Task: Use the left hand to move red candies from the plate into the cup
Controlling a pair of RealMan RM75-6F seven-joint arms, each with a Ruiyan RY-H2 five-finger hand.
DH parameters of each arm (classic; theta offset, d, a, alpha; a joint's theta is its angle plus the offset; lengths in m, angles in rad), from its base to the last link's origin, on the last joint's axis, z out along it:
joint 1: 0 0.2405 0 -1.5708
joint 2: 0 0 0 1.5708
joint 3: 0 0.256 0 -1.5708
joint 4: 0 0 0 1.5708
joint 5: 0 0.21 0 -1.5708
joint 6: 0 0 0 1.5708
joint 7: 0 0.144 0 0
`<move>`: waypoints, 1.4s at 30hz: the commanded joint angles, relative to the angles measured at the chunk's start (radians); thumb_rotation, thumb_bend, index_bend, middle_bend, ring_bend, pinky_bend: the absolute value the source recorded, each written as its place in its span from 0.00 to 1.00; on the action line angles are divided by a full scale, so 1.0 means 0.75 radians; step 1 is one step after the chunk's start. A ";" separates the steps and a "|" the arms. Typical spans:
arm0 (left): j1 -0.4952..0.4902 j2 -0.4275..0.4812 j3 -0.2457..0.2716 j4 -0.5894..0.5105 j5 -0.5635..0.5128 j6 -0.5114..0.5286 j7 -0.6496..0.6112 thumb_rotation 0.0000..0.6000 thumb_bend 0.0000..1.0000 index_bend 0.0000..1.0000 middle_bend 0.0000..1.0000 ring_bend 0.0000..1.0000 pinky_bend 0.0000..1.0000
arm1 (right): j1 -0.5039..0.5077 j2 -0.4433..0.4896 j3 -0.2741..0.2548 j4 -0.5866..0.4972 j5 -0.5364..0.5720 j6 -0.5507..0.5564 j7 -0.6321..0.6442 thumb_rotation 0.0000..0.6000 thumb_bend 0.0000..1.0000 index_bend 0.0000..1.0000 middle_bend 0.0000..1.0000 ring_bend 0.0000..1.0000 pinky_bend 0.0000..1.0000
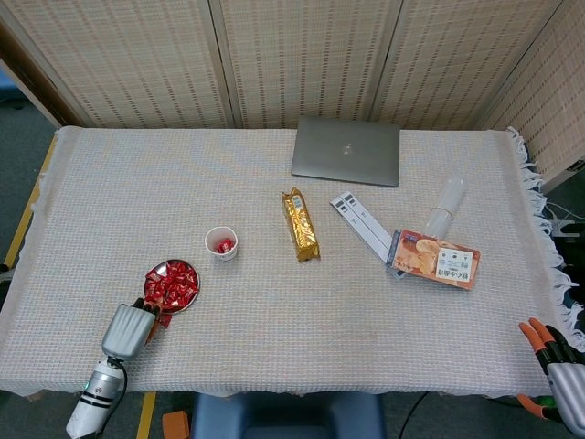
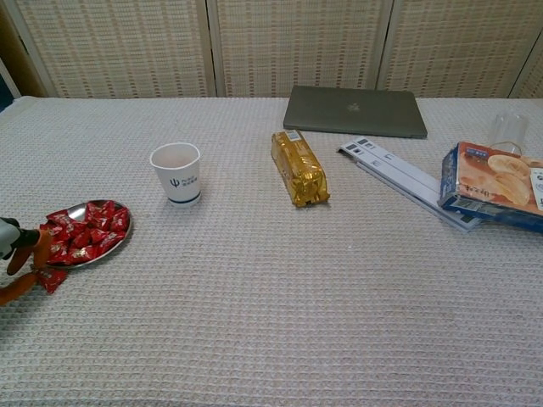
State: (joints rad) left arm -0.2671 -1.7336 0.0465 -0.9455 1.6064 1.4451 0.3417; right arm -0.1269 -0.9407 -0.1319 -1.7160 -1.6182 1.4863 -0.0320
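One red candy sits pinched in the left hand beside the plate, ready for the cup; right hand idle, grip unclear.

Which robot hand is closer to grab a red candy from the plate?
The left hand. It sits right at the plate of red candies, while the right hand waits far off at the table's opposite corner.

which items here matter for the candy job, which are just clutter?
Job: left hand, red candies, plate, cup.

Clutter: gold snack pack, laptop, white strips, biscuit box, clear glass.
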 commanded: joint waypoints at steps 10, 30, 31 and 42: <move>0.007 -0.021 -0.004 0.056 0.006 -0.004 -0.024 1.00 0.40 0.60 0.64 0.53 1.00 | 0.002 -0.004 -0.001 -0.003 0.003 -0.005 -0.013 1.00 0.04 0.00 0.00 0.00 0.24; -0.337 0.134 -0.332 -0.364 -0.071 -0.192 0.056 1.00 0.41 0.58 0.65 0.55 1.00 | 0.035 -0.011 0.039 -0.016 0.108 -0.074 -0.029 1.00 0.04 0.00 0.00 0.00 0.25; -0.366 0.126 -0.353 -0.364 -0.092 -0.229 0.070 1.00 0.41 0.58 0.65 0.55 1.00 | 0.037 -0.012 0.041 -0.017 0.116 -0.077 -0.031 1.00 0.04 0.00 0.00 0.00 0.25; -0.574 -0.023 -0.446 -0.206 -0.232 -0.420 0.149 1.00 0.40 0.55 0.61 0.55 1.00 | 0.036 -0.008 0.061 -0.018 0.171 -0.079 -0.021 1.00 0.04 0.00 0.00 0.00 0.25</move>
State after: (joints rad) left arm -0.6821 -1.7356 -0.2800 -1.1161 1.4449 1.1422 0.4451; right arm -0.0997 -0.9470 -0.0867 -1.7296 -1.4907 1.4267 -0.0480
